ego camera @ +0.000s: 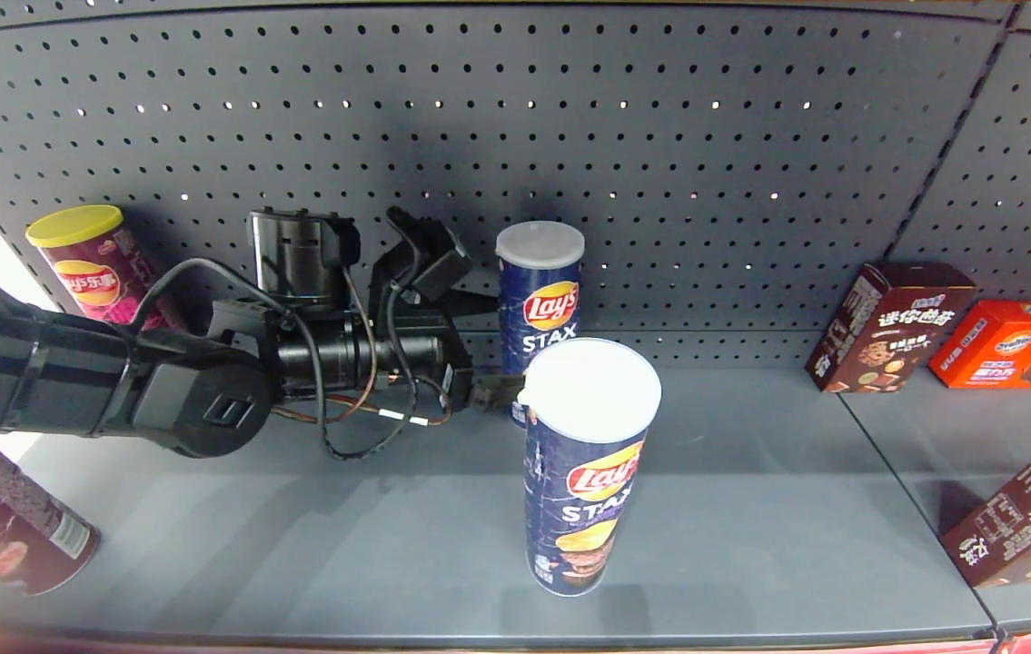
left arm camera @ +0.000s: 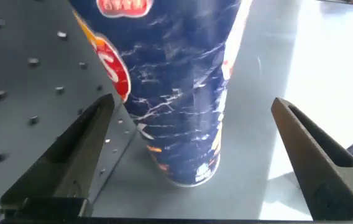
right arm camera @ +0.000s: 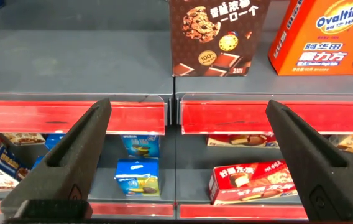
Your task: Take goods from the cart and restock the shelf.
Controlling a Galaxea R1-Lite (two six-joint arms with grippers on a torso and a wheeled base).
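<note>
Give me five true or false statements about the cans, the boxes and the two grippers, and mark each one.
1. The front can and the rear can both stand upright on the shelf. True.
2. The left gripper is shut on the rear can. False: its fingers are open, one on each side of the can, with a gap on both sides.
3. The rear can has a yellow lid. False: its lid is whitish; the yellow lid is on the maroon can.
4. The right gripper is open and holds nothing. True.
5. The orange box sits left of the blue cans. False: it is to their right.
</note>
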